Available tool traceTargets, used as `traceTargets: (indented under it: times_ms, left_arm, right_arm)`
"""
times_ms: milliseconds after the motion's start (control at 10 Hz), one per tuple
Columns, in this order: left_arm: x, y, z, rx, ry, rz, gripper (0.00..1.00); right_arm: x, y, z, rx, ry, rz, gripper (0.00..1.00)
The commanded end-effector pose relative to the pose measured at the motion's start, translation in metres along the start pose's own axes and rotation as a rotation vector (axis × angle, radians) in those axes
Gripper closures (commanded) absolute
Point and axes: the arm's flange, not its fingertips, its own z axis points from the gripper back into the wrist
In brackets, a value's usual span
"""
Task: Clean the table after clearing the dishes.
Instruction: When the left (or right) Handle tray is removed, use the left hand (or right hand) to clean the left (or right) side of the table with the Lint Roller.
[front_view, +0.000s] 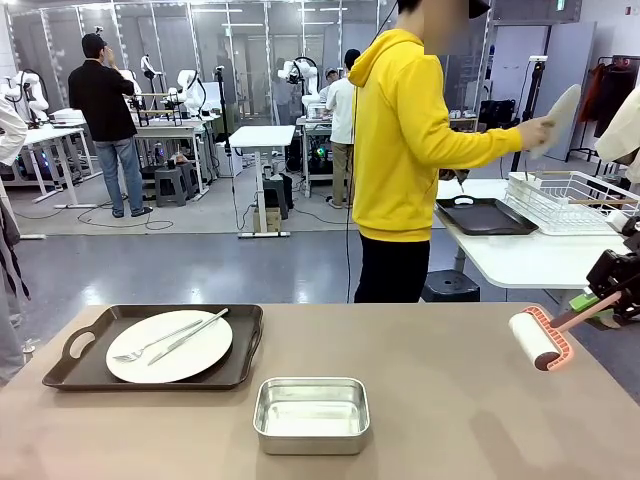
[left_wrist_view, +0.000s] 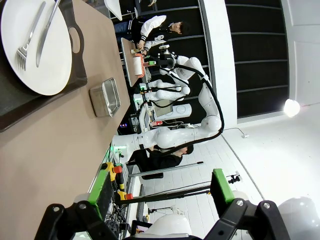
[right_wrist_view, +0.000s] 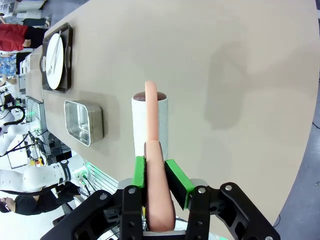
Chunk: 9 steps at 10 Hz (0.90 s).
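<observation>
On the left of the brown table (front_view: 430, 400) a dark tray (front_view: 80, 372) carries a white plate (front_view: 170, 347) with a fork and knife. The person in a yellow hoodie stands turned to the white side table, holding a second plate (front_view: 563, 118) above a wire rack, with another dark tray (front_view: 485, 216) beside it. My right gripper (front_view: 592, 304) (right_wrist_view: 159, 177) is shut on the pink handle of a white roller (front_view: 538, 338) (right_wrist_view: 150, 125), which hangs above the table's right side. My left gripper (left_wrist_view: 160, 187) is open and empty, off the table's edge; its view takes in the plate (left_wrist_view: 35, 50).
A small steel pan (front_view: 311, 413) (left_wrist_view: 110, 96) (right_wrist_view: 84, 121) sits at the front middle of the table. The white wire rack (front_view: 572, 198) stands on the side table at the right. Other people and tables are far back.
</observation>
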Motion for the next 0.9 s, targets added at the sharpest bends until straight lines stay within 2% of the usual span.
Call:
traceTargets:
  times_ms: [0,800]
  left_arm:
    - [-0.002,-0.0017,0.0012,0.004,-0.005,0.001,0.0]
    - [-0.002,-0.0017,0.0012,0.004,-0.005,0.001,0.0]
  right_arm:
    - [0.001,0.0029,0.0007,-0.002,-0.001,0.005,0.77]
    - [0.001,0.0029,0.0007,-0.002,-0.001,0.005,0.77]
